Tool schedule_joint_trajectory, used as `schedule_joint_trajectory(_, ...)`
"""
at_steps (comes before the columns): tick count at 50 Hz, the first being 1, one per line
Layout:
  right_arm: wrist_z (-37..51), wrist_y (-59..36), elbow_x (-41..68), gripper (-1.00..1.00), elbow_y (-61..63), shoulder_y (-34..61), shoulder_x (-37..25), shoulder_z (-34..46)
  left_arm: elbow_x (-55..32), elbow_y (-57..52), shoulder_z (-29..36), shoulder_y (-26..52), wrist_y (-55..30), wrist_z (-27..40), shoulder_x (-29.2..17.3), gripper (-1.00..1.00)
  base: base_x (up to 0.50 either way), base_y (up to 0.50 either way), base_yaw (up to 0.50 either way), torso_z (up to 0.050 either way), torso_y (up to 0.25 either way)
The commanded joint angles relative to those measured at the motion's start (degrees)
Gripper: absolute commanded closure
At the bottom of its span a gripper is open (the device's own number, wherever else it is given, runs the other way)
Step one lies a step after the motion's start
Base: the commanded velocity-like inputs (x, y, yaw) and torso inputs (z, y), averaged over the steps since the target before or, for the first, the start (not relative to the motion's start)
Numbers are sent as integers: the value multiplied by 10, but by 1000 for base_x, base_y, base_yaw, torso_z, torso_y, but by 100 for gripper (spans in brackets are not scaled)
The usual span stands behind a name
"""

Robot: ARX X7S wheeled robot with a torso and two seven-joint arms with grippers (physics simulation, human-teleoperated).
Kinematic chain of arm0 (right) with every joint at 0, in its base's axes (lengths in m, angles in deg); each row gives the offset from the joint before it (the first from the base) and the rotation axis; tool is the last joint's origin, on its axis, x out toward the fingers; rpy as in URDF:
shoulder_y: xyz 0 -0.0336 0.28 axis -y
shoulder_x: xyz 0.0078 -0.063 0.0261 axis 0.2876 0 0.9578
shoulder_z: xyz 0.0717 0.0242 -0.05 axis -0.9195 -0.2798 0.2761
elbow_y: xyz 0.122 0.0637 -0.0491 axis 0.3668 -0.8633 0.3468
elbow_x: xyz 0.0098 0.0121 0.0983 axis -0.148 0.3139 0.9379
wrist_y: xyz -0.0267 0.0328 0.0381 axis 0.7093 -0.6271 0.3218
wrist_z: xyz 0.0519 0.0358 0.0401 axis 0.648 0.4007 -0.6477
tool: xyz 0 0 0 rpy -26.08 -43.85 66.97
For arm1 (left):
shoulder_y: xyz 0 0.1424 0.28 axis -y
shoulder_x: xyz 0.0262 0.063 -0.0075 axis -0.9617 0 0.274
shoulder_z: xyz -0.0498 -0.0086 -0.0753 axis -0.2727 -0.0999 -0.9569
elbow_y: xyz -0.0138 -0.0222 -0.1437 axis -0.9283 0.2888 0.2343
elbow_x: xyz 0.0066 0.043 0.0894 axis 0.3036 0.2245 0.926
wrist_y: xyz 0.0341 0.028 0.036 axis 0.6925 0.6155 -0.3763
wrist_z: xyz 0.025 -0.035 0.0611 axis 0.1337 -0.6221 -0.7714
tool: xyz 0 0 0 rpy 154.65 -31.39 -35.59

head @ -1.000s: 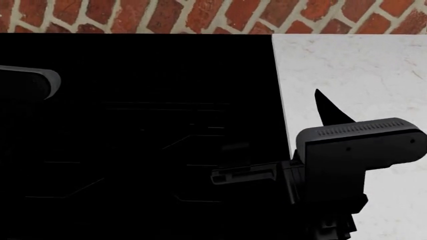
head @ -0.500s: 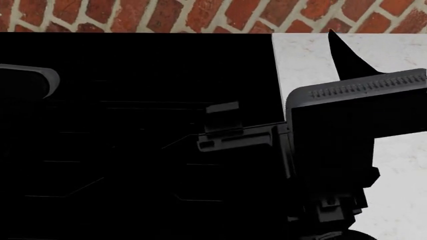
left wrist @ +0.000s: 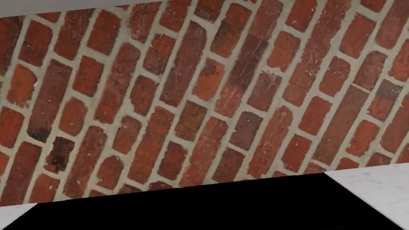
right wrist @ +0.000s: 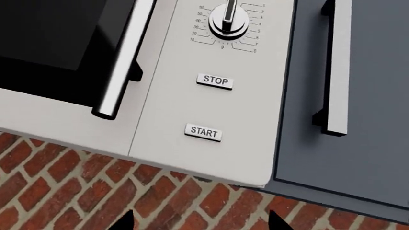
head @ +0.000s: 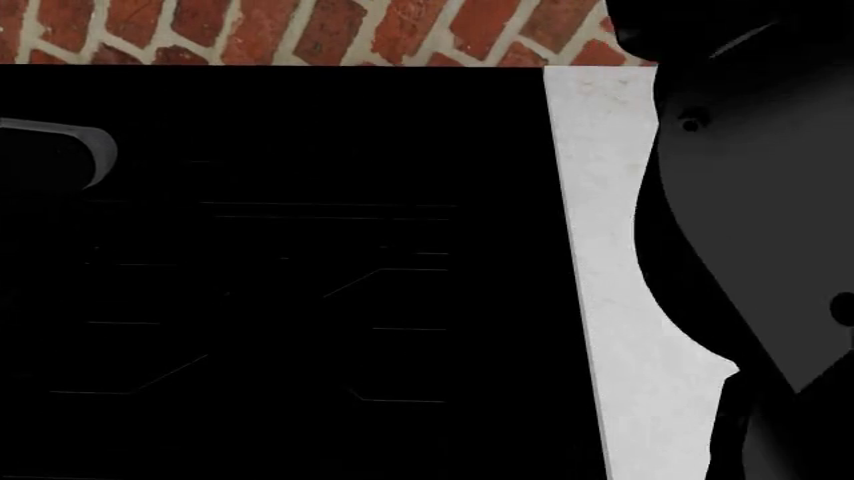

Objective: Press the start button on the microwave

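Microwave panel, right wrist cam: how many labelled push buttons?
2. The STOP button sits on the panel between the timer dial and the START button, which is nearest the panel's edge by the brick. The frame crops the panel past the dial, so more may be hidden.

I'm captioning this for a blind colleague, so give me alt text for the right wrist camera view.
A white microwave control panel fills the view, with a START button below a STOP button and a timer dial beyond. The door handle runs alongside, a grey cabinet sits opposite, and brick wall lies below, farther back.
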Motion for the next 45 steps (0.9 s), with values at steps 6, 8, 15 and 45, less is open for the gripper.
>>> schedule_joint_trajectory(6,-42,127,-17,100,-245,166,-6,85,-8,-10,4,4,-6,2,-3,-100,0,0,0,0,0)
schedule_joint_trajectory(8,-54,153,-27,100,-280,173,-2,92,-9,-9,5,5,-5,2,-4,-100,0,0,0,0,0)
schedule_joint_trajectory(15,-85,232,-64,100,-362,197,0,130,-11,-7,5,3,1,3,-5,-100,0,0,0,0,0)
schedule_joint_trajectory(45,-89,293,-86,100,-462,171,17,155,-23,-21,2,-7,1,10,-14,-100,0,0,0,0,0)
